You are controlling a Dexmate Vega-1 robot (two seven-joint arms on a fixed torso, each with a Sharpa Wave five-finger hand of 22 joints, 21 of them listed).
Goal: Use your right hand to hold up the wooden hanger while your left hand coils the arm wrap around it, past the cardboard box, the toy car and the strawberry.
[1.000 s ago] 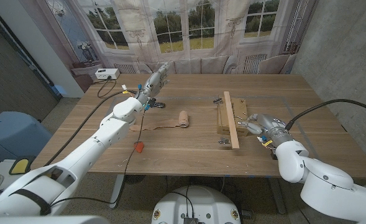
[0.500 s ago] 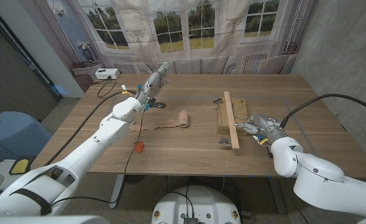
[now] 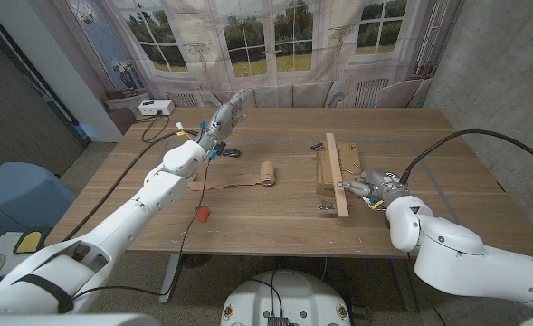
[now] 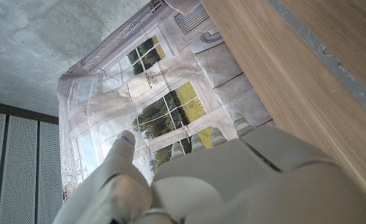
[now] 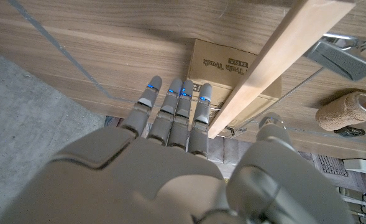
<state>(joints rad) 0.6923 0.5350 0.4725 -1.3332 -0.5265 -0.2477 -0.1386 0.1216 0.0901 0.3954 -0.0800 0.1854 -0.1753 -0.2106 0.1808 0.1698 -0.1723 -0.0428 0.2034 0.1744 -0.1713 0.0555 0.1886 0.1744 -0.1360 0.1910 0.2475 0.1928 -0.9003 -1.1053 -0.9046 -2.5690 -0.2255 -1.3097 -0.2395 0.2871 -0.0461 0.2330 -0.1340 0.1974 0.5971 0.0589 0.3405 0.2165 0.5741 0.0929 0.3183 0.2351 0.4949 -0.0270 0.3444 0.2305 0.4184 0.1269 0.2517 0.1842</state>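
Note:
The wooden hanger [image 3: 336,174], a pale bar with metal clips, lies across the flat cardboard box [image 3: 324,172] right of the table's middle. My right hand [image 3: 367,186] is at the bar's near end. Its fingers [image 5: 176,106] stretch along one side of the hanger [image 5: 266,71] and the thumb [image 5: 271,126] stands on the other, gripping nothing. The tan arm wrap [image 3: 266,172] is a roll at mid-table with a loose tail [image 3: 223,183] running left. My left hand [image 3: 225,116] is raised over the far left, fingers straight. The toy car [image 3: 231,150] sits below it. The strawberry [image 3: 203,215] lies near the front.
A white box [image 3: 156,107] sits beyond the table's far left corner. Cables run along my left arm down to the table's front edge [image 3: 248,254]. A metal clip [image 5: 347,53] and the wrap roll [image 5: 347,109] lie beyond the bar in the right wrist view.
My right hand has slid left, closing in on the hanger's near end. The left hand, wrap, car and strawberry have stayed put.

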